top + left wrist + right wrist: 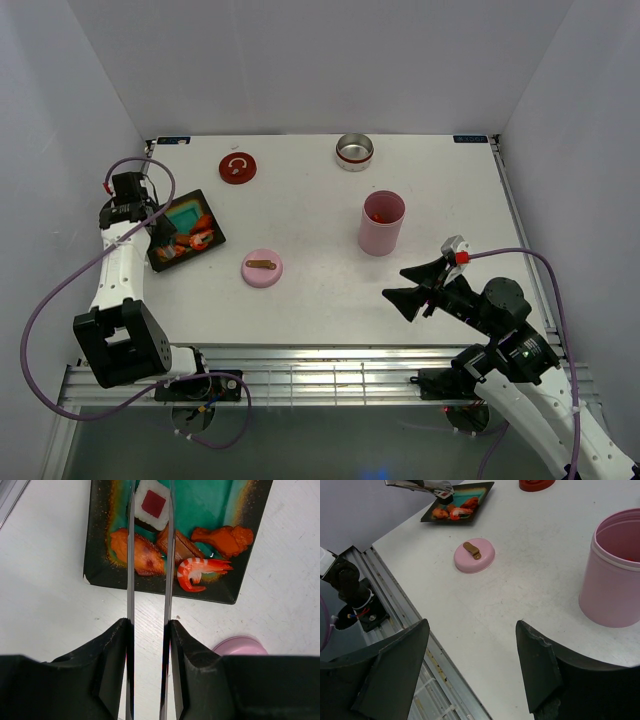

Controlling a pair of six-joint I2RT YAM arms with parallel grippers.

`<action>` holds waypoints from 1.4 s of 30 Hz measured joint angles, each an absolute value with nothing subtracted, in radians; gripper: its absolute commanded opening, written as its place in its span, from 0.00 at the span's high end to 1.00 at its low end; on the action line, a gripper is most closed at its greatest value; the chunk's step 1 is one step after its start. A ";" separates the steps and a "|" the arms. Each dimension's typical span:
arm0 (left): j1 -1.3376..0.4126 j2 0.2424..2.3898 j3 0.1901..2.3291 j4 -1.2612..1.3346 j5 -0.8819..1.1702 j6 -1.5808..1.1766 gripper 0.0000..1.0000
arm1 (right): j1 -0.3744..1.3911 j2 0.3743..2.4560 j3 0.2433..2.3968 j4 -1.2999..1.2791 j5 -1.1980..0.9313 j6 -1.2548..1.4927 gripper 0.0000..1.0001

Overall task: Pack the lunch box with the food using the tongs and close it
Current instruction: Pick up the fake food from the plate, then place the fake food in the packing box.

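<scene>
Left claw point(149, 630) clamped on tongs point(170, 555), tips cut off, perhaps astride white piece point(152, 502); right claw point(470, 630) agape.

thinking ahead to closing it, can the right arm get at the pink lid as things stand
Probably yes. The right gripper is open and empty, and only bare table lies between it and the pink lid; the pink container stands off to the side.

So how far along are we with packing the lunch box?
Done: the left tool grips the tongs; something red lies in the open pink box. In hand: the tongs' arms straddle the sushi piece on the tray. Left: the sushi, shrimp, drumstick and the rest to move, then the pink lid on the table to fit. The right tool is open, empty.
</scene>
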State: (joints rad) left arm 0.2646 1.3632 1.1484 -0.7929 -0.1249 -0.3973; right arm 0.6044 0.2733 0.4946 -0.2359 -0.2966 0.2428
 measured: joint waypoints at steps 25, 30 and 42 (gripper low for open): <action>-0.017 1.457 1.546 -0.773 0.046 -0.473 0.65 | 0.604 0.294 0.495 -0.241 -0.234 0.243 0.24; -0.158 1.640 1.739 -0.746 0.054 -0.498 0.65 | 0.604 0.296 0.503 -0.282 -0.185 0.244 0.24; -0.379 2.133 2.253 -0.713 0.054 -0.505 0.67 | 0.604 0.297 0.544 -0.381 -0.115 0.259 0.24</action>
State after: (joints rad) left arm -0.3794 2.1326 2.2528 -0.7132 0.0544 -0.5045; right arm 0.6044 0.2966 0.5442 -0.3809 -0.1146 0.2592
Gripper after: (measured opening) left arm 0.458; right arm 0.757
